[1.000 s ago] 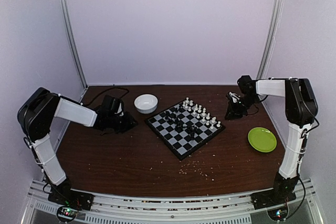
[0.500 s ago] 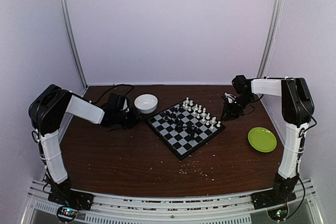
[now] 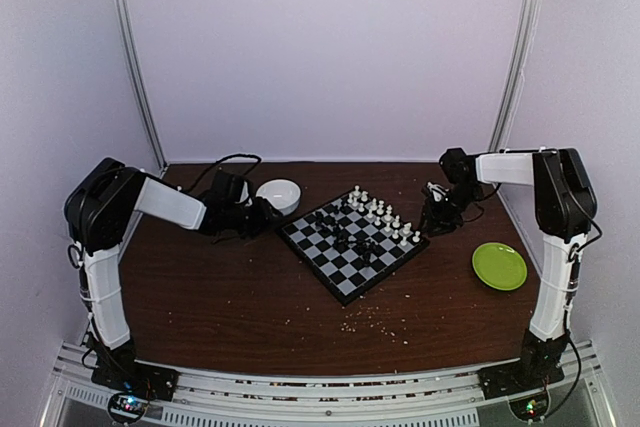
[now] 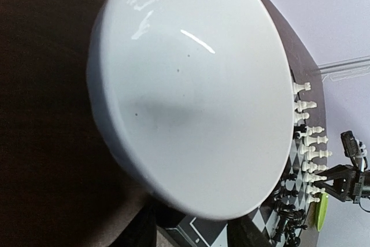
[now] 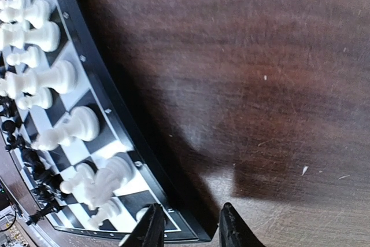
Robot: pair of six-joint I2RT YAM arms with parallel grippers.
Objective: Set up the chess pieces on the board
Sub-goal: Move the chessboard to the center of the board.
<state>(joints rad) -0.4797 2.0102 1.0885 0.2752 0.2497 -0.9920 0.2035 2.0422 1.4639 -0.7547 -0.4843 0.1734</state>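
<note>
**Right claw** (image 3: 438,215): fingers (image 5: 151,228) a narrow gap apart, nothing held. It stands at the 3 o'clock corner of the board (image 3: 352,242). In the wrist view the black rim and bare table show through the gap. Whether it touches the rim cannot be told. Over the last second it has shifted toward 9 o'clock, from clear of that corner to just beside it.

**Left claw** (image 3: 260,215): fingers open, a clear gap between them. It lies just at 8 o'clock of the bowl (image 3: 278,195), whose white wall fills the wrist view. A second ago it lay well off toward 9 o'clock of the bowl. The arm has since reached inward.

**Board**: set cornerwise at mid-table, between the claws. Unmoved.

**White pieces** (image 3: 383,215): two rows along the board's 1 o'clock edge, upright. Unmoved.

**Black pieces** (image 3: 345,235): loose cluster on the middle squares, at 7 o'clock of the white rows. Unmoved.

**Bowl**: at 10 o'clock of the board, near it. Unmoved.

**Plate** (image 3: 499,266): green, at 4 o'clock of the board, well apart from it. Unmoved.

**Crumbs** (image 3: 368,323): scattered on the table (image 3: 200,297) at 6 o'clock of the board.
</note>
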